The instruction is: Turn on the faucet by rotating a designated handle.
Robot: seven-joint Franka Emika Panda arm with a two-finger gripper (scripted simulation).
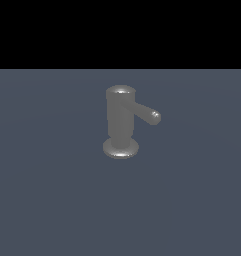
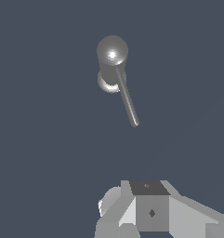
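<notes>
So far nothing of the job looks done. The faucet (image 1: 120,122) stands upright on the dull blue-grey counter (image 1: 47,200), its round base flat on the surface and its domed top catching the light. The handle (image 1: 147,113) sticks out sideways from near the top of the body, toward the exterior view's right, ending in a rounded tip. No arm and no pincer appear in the exterior view at all, so the faucet stands alone there.

The wrist view looks down on the same faucet (image 2: 112,60) from above, with the handle (image 2: 126,100) running out from the body as a slim rod. Part of the pincer (image 2: 148,209) shows at the edge of that picture, as white and grey blocks. Whether it is spread or closed cannot be told. It holds nothing that can be seen.

The faucet lies well apart from the pincer, out ahead of it and below, with bare counter between them. The handle's free end points roughly back toward the pincer's side.

As a judgement, the whole task is still ahead: the pincer has to come down to the height of the handle, reach its outer end, and push or grip it so that it swings around the body.
</notes>
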